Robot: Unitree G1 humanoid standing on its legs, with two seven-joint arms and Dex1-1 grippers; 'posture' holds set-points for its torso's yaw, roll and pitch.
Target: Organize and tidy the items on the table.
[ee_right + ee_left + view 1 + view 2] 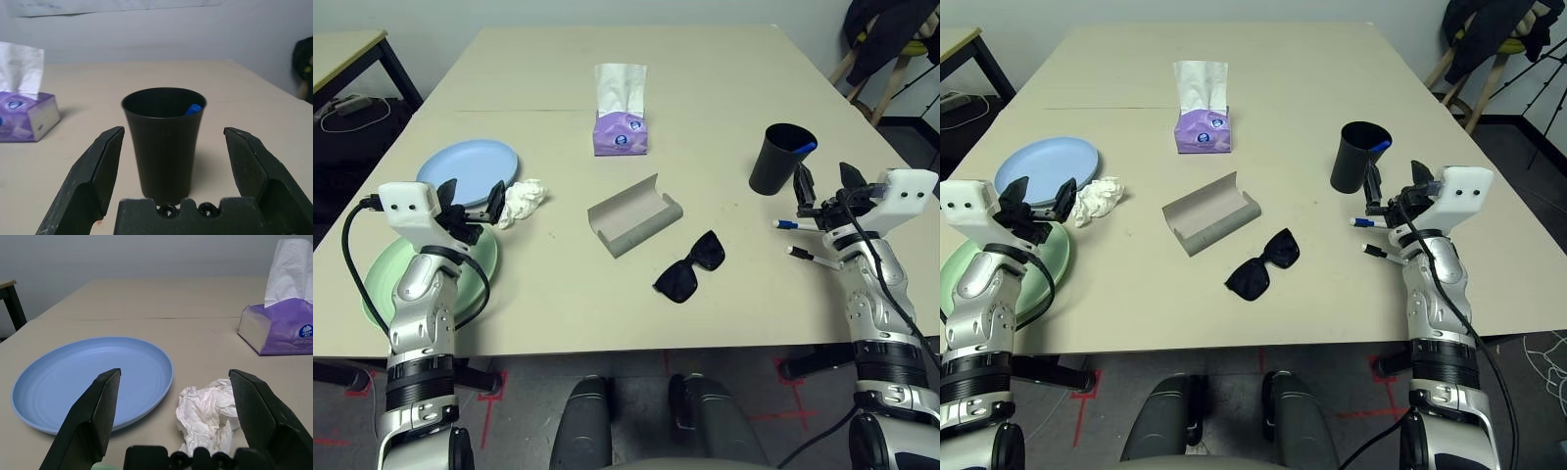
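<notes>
On the table (705, 88), my left gripper (471, 203) is open over the pale green plate (386, 279), its fingers pointing at the crumpled white tissue (523, 202) and the pale blue plate (465, 167). My right gripper (824, 186) is open, just short of the black cup (779, 159), which holds one blue-capped pen (806, 148). Two white pens, one blue-capped and one black-capped, lie under the right gripper. The grey glasses case (632, 217) lies open in the middle. Black sunglasses (690, 266) lie in front of it. In the wrist views both grippers' jaws stand wide with nothing between them.
A purple tissue box (621, 129) with a white tissue sticking up stands behind the case. A smaller beige table with black legs (347, 49) is at the far left. A chair with dark clothing (891, 44) stands at the far right.
</notes>
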